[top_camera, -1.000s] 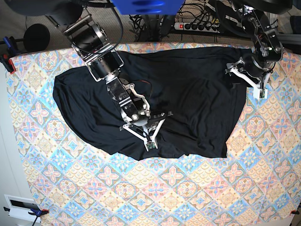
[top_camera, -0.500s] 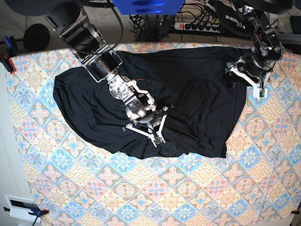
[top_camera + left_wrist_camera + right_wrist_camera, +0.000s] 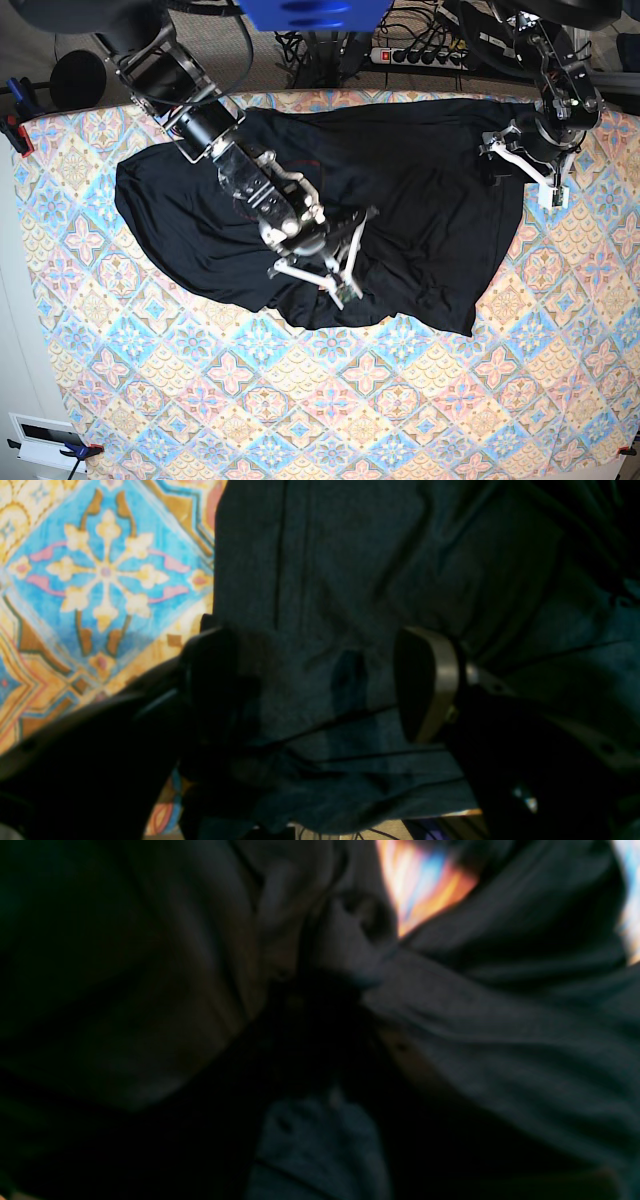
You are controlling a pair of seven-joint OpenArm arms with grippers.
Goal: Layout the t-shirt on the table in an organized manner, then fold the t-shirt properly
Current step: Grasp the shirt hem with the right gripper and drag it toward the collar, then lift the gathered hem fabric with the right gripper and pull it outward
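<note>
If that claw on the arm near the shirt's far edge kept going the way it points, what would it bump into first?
Most likely the black t-shirt: the left gripper stands open right over its fabric near the hem, with the patterned table just beside. How far it hangs above is unclear.

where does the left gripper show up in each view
Base: left gripper at the upper right, over the t-shirt's right edge, jaws spread wide.
Left wrist: its two fingers frame the lower half of the picture, black cloth between them, nothing pinched.
Right wrist: not in it; only blurred dark cloth.
Shared landmark: the table's diamond tiles beside the shirt's edge, top left in the left wrist view.
</note>
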